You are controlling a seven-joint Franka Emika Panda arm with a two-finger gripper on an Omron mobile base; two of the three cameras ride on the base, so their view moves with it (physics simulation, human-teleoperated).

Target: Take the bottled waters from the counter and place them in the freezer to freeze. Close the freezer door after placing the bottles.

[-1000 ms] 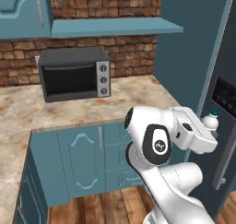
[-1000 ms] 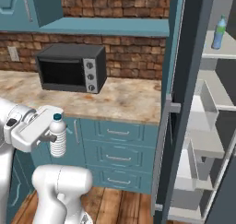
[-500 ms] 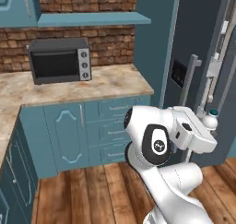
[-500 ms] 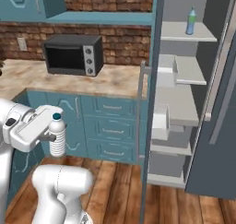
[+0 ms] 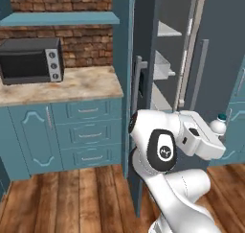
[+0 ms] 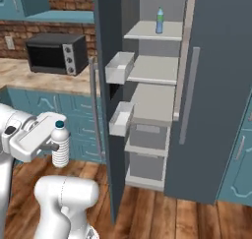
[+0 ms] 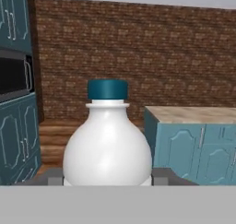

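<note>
Gripper: the gripper point(image 6: 55, 147) is closed around the middle of the whitish bottle point(image 6: 60, 145), which stands upright with its teal cap on top; in the hand view the bottle's shoulders sit between the two finger tips.
Arm: tucked close to the base, at about 8 o'clock in the right base view, well apart from the freezer shelves.
Freezer door: the tall slate-blue freezer door point(image 6: 109, 110) stands open edge-on between the arm and the shelves, with two pale bins point(image 6: 119, 67) on its inner face.
Freezer: the freezer point(image 6: 152, 103) is open, its light grey shelves bare except the top one.
Blue bottle: the blue bottle point(image 6: 160, 20) is already standing on the top shelf, at about 12 o'clock.
Desk: the marble desk point(image 5: 62, 87) carries a black toaster oven point(image 5: 31, 60) at about 10 o'clock in the left base view.
Risk: the open door's edge stands between bottle and shelves, so I judge a straight reach could knock the bottle or arm against the door or a bin; a bump might loosen the grip and drop the bottle on the wooden floor.
Writing: the bottle's label is too blurred to read; no brand is legible anywhere.
</note>
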